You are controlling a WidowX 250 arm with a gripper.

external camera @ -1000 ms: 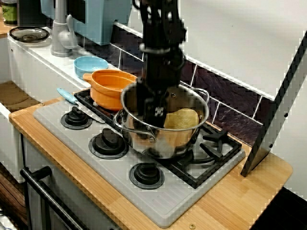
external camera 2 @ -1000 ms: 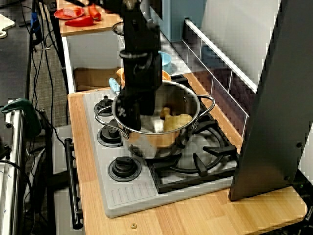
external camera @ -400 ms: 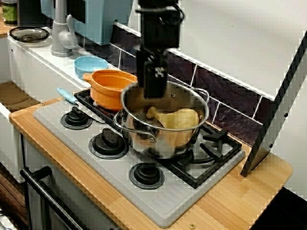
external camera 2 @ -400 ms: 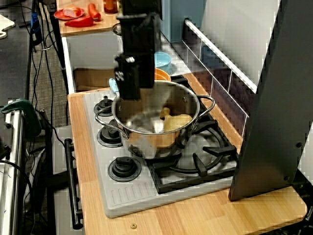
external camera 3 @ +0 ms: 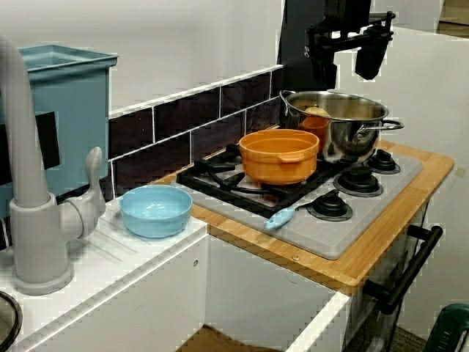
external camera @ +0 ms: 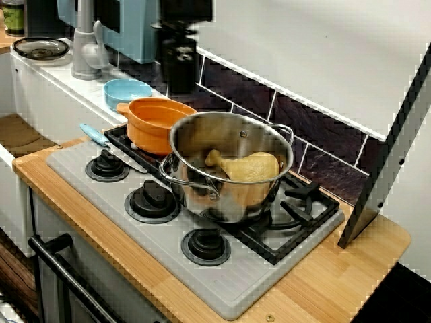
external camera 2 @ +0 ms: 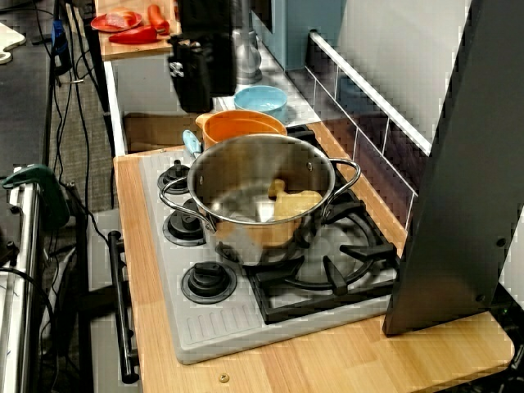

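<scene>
My black gripper hangs open and empty in the air, above and just beyond the steel pot as seen from the sink. In the front view the gripper is up over the orange pot, left of the steel pot. A tan chicken drumstick lies inside the steel pot on the stove grate, apart from the gripper. The side view shows the gripper high behind the orange pot and the drumstick in the pot.
A light blue bowl sits on the white counter by the grey faucet. A blue-handled utensil lies on the stove's edge near the black knobs. A dark slanted panel stands at the stove's far end.
The gripper has lifted out of the steel pot and moved up and toward the orange pot. The drumstick stays in the steel pot, now fully in view.
</scene>
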